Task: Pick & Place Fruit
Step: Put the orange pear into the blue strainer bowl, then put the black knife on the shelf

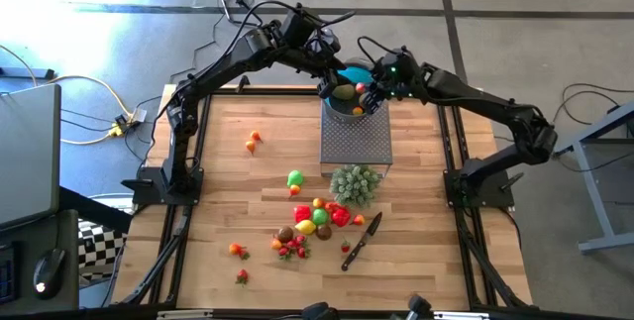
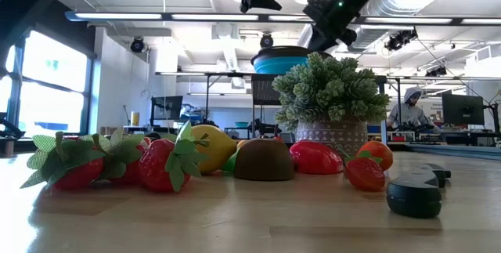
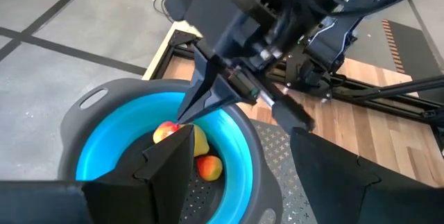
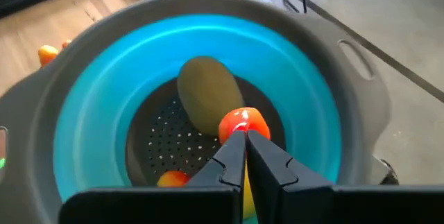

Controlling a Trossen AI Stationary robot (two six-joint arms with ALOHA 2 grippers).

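The blue bowl (image 1: pixel 346 74) with a grey rim stands on a grey perforated block at the table's far side, and both grippers hang over it. In the right wrist view the bowl (image 4: pixel 90 113) holds an olive-green fruit (image 4: pixel 203 99), a red-orange fruit (image 4: pixel 243 121) and an orange one (image 4: pixel 171 178). My right gripper (image 4: pixel 246 137) is shut and points down into the bowl, its tips at the red-orange fruit. My left gripper (image 3: pixel 241 131) is open above the bowl's rim and holds nothing. More fruit (image 1: pixel 315 216) lies on the boards near the table's middle. My right gripper comes from above, slanting down into the bowl. Its shut fingertips (image 4: pixel 234 144) stand at the near edge of the red-orange fruit (image 4: pixel 244 116), which lies on the bowl's perforated bottom. Whether they touch it, I cannot tell.
A pale green bushy cluster (image 1: pixel 355 183) stands just on the near side of the grey block (image 1: pixel 357 140). A black-handled knife (image 1: pixel 362 241) lies near the fruit pile. Stray fruits lie to the left (image 1: pixel 253 142) and toward the near edge (image 1: pixel 238 251). In the low view a person (image 2: pixel 407 108) sits in the room beyond.
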